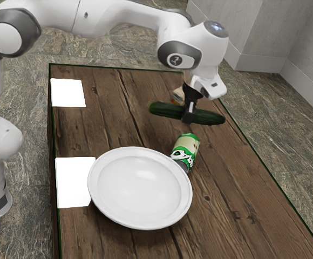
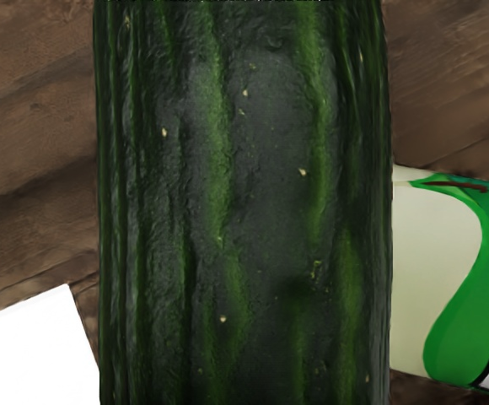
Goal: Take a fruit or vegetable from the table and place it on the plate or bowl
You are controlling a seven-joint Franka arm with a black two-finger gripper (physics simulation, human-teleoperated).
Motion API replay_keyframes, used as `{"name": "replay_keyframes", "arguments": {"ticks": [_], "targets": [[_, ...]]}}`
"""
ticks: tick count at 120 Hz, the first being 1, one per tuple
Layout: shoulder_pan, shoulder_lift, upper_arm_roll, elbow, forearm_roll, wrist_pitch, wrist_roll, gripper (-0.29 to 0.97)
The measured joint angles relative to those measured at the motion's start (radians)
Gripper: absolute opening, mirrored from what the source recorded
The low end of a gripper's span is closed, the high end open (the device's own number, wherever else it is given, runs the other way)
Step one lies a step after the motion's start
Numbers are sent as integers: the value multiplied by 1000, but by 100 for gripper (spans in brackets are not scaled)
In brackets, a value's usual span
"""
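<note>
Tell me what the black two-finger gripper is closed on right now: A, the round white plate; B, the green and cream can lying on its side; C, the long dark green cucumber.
C: in the exterior view the gripper has its fingers clamped on either side of the long dark green cucumber, near its middle.

The exterior view looks from a raised spot at the arm's side, angled down across the wooden worktop [image 1: 237,216]. It stands far enough back to take in most of the surface, the stone floor [image 1: 286,108] around it and a wall [image 1: 264,32] in the upper right of the frame. The arm [image 1: 118,16] enters from the upper left. The wrist view faces down from the hand, very close over the cucumber [image 2: 244,211]. Both views share that cucumber, the green can [image 1: 186,151] beside it and some worktop planks.
</note>
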Motion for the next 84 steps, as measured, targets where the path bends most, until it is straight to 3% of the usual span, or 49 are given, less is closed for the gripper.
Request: {"name": "replay_keyframes", "arguments": {"ticks": [14, 20, 31, 45, 52, 60, 76, 84], "targets": [[-128, -39, 18, -5, -5, -75, -27, 21], [-236, -61, 119, -23, -32, -95, -37, 21], [-483, -105, 379, -75, -91, -114, -55, 20], [-643, -170, 541, -184, -166, -109, -93, 20], [-797, -202, 645, -238, -194, -97, -114, 19], [-930, -212, 693, -259, -212, -81, -137, 19], [-967, -217, 734, -285, -236, -59, -174, 19], [-952, -215, 741, -285, -238, -53, -186, 36]]}}
